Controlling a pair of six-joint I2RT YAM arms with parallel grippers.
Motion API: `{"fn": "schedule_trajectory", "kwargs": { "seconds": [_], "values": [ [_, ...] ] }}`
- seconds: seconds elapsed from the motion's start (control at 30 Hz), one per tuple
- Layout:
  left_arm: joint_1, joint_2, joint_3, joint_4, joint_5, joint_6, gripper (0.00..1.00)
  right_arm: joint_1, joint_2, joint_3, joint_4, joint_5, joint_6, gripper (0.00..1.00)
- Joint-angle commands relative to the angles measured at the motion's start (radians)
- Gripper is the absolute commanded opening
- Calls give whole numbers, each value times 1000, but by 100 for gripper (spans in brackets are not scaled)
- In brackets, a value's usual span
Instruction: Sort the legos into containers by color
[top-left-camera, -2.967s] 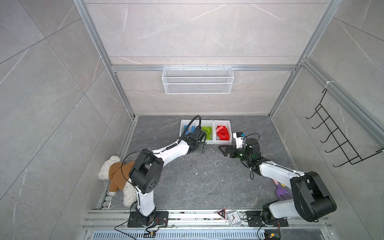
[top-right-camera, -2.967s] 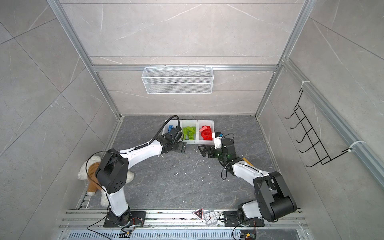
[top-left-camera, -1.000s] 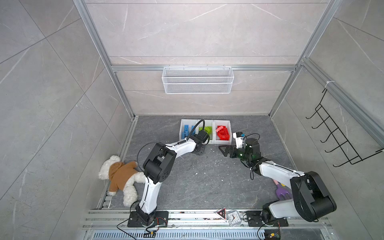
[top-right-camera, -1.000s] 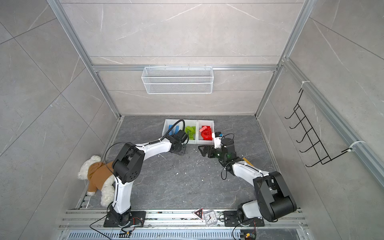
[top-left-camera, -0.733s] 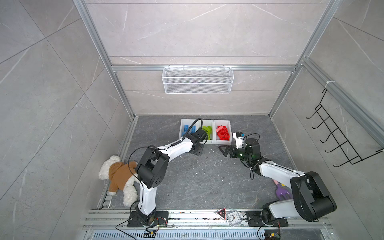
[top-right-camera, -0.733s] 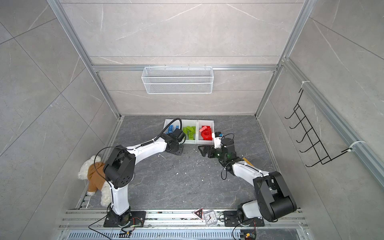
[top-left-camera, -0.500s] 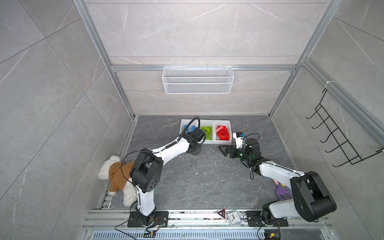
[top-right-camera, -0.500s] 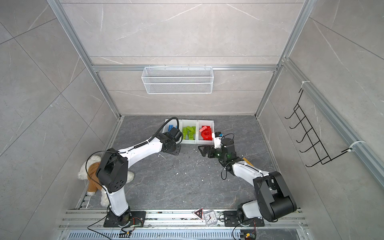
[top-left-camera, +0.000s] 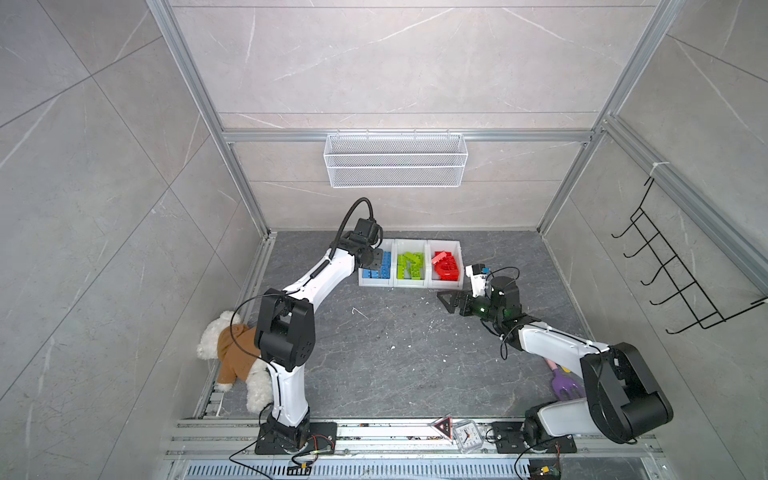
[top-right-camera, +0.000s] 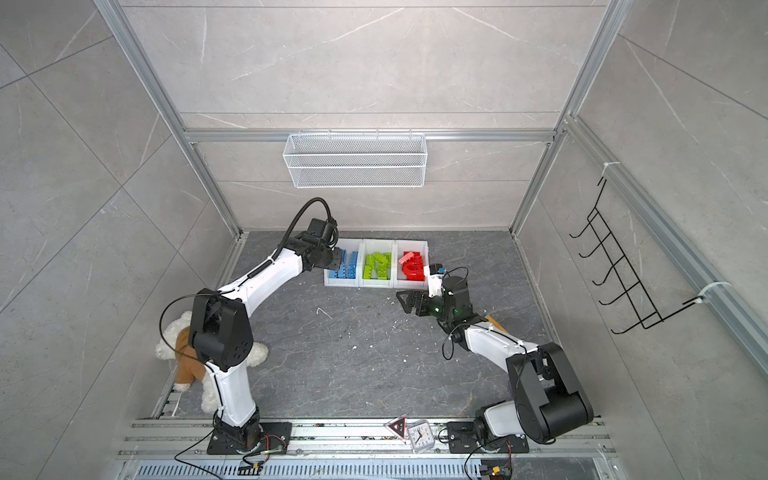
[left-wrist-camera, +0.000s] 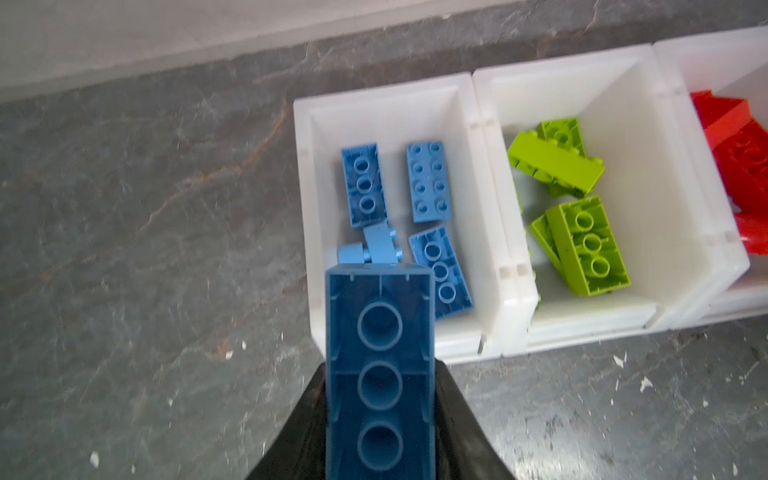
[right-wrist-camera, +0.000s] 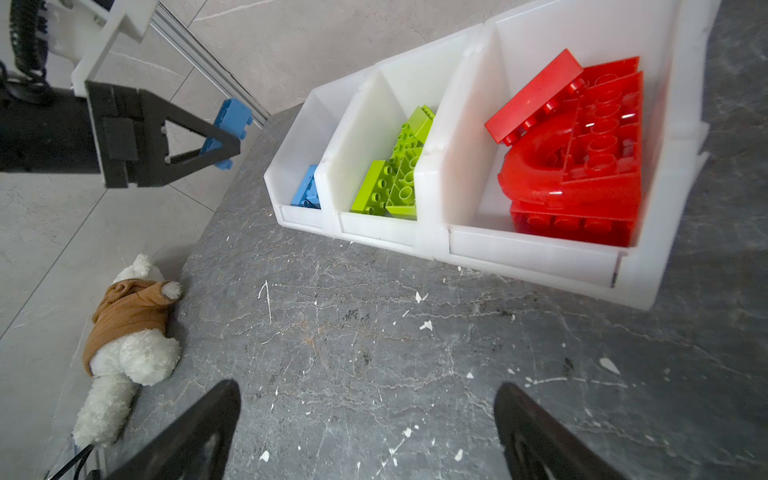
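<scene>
Blue plastic fills the left claw (left-wrist-camera: 380, 368): its two black fingers are drawn in narrow and clamp the long sides of a blue brick (left-wrist-camera: 380, 353), which shows its hollow underside and three round tubes to the wrist camera. The brick juts out past the fingertips. Just ahead of this claw sits the blue container (left-wrist-camera: 380, 89), a white bin holding several loose blue bricks (left-wrist-camera: 428, 183). In both top views the claw hangs at that bin's outer edge (top-left-camera: 372, 259). Whether the held brick is already over the rim cannot be told. Seen from the right wrist, the claw (right-wrist-camera: 216, 145) is raised off the grey floor beside the bin.

Beyond the blue container from the left claw stand the green container (left-wrist-camera: 561, 62), with lime green bricks (left-wrist-camera: 586, 245) inside, and then the red container (right-wrist-camera: 536, 249), with red bricks (right-wrist-camera: 582, 166) piled in it.

On the right, the right claw (right-wrist-camera: 365, 388) is spread wide with nothing between its fingers, only bare floor. It is held above the floor, near the front of the red container, pointing across the floor (top-left-camera: 451, 300).
</scene>
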Motion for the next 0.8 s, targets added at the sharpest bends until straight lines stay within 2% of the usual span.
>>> {"fn": "schedule_trajectory", "kwargs": {
  "seconds": [0.0,0.17,0.2,0.27,0.37,0.43,0.5,0.63,0.77],
  "values": [
    [2,69,89,28,51,79,25,-1,-14,27,-21,1,-18,97],
    [6,156,180,15,55,89,29,-1,-19,27,-28,8,-23,97],
    [6,162,185,18,55,89,33,-1,-20,28,-28,9,-24,97],
    [7,172,193,23,41,89,52,-1,-22,27,-29,10,-25,97],
    [7,169,191,32,26,85,72,-1,-26,27,-32,12,-27,97],
    [7,152,174,48,12,84,83,-1,-28,27,-33,15,-27,97],
    [7,126,147,68,-6,80,87,-2,-29,26,-35,17,-29,97],
    [7,10,6,148,-60,70,91,-1,-38,24,-35,21,-30,97],
    [16,-188,-256,280,-158,66,94,-1,-50,17,-36,49,-40,97]
  ]
}}
